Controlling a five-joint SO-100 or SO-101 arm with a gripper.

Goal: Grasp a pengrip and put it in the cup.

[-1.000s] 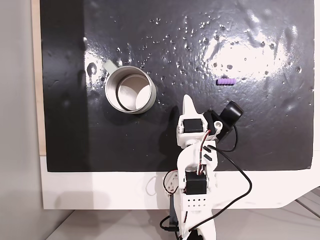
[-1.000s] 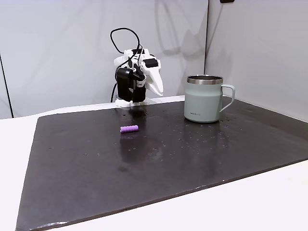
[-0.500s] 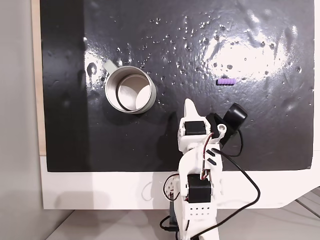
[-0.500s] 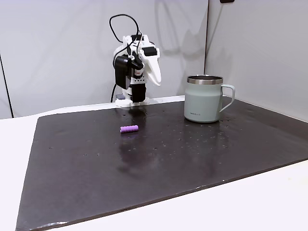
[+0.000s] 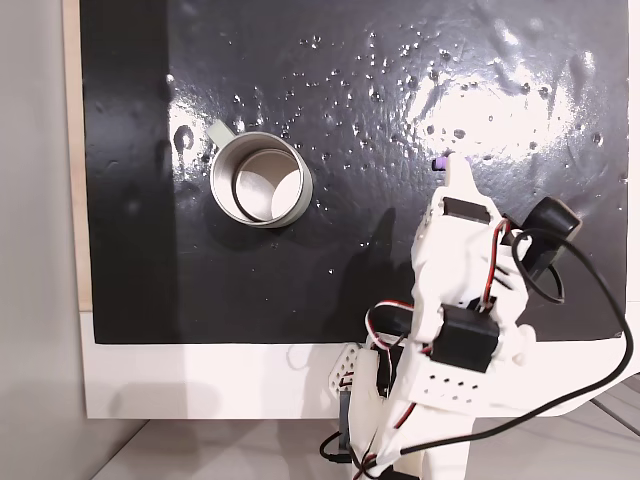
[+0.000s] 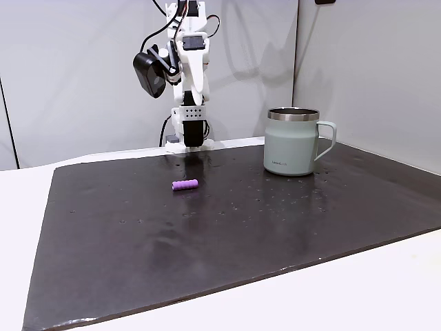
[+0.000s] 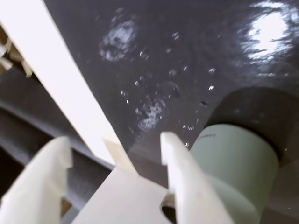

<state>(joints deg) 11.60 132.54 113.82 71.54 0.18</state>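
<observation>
The pengrip (image 6: 185, 185), a tiny purple ribbed tube, lies on the black mat; in a fixed view from above just its left end (image 5: 437, 162) peeks out beside the arm. The cup (image 5: 260, 180) has a silver rim and pale body (image 6: 291, 141) and stands upright with nothing visible inside; its side (image 7: 233, 163) is at the lower right of the wrist view. My gripper (image 5: 458, 172) hangs high above the mat (image 6: 197, 96), pointing down, well above the pengrip. The white fingers stand apart in the wrist view (image 7: 114, 140) with nothing between them.
A black mat (image 6: 275, 227) with small shiny specks covers the white table (image 5: 200, 380). The arm's base (image 6: 189, 134) stands at the mat's back edge. Grey walls rise behind and to the right in the side view.
The arm has lifted and swung right in the view from above, from beside the cup's side to over the pengrip, covering most of it. Cup and pengrip have not moved.
</observation>
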